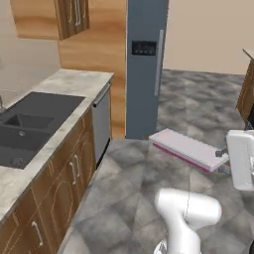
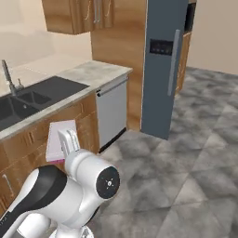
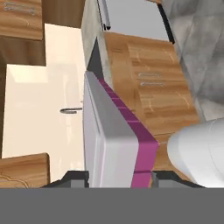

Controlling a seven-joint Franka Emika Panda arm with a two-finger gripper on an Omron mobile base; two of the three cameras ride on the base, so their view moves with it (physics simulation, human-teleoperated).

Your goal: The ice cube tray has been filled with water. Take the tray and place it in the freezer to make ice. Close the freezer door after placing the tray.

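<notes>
the ice cube tray [image 3: 114, 144] is gripped at one end by the claw [image 3: 118, 177], low in the middle of the hand view. in the left base view it is held above the floor [image 1: 149, 198], below the freezer door [image 1: 144, 69] at top middle.
</notes>
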